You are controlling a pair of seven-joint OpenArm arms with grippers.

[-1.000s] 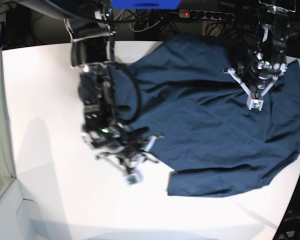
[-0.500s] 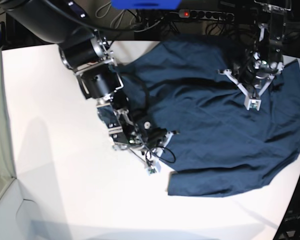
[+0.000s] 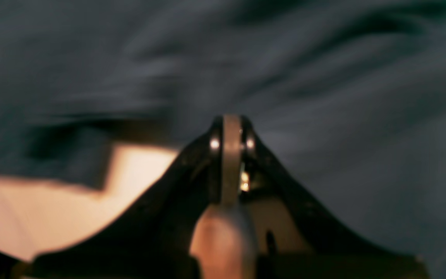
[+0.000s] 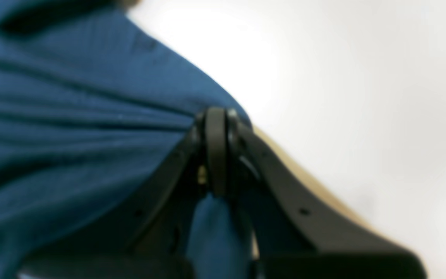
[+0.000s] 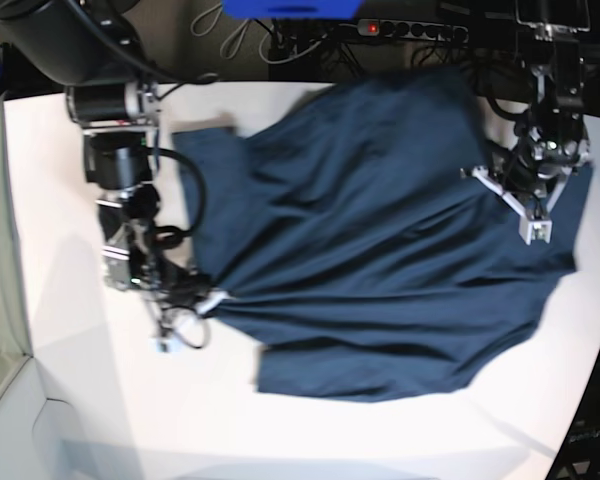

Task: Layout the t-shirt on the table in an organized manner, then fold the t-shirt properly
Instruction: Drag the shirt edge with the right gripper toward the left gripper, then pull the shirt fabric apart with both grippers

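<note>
1. Shirt [image 5: 380, 250] spread over the middle and right of the table [image 5: 70, 380], navy, wrinkled, with folds fanning out from its left edge.
2. Right gripper [image 5: 208, 300] at that left edge, on the base view's left; jaws pressed together and pinching a bunch of cloth, seen close in the right wrist view [image 4: 216, 128] with creases running into the tips.
3. Left gripper [image 5: 536, 222] over the shirt's far right part; in the left wrist view [image 3: 230, 131] jaws pressed together above blurred cloth. Cannot tell whether any fabric is caught between them.
4. Step in hand, by judgement: spreading the shirt flat by drawing the left edge outward over bare white table.
5. To do it well:
   - Keep the pinch firm and low, close to the table, so cloth slides rather than lifts and folds under.
   - Pull straight away from the right-hand anchor, not diagonally, so the radiating creases ease out evenly.
   - Stop once the fan of wrinkles flattens; overpulling likely drags the whole shirt leftward.
   - Watch the near hem [image 5: 360, 385], which lies loose and may curl.
</note>
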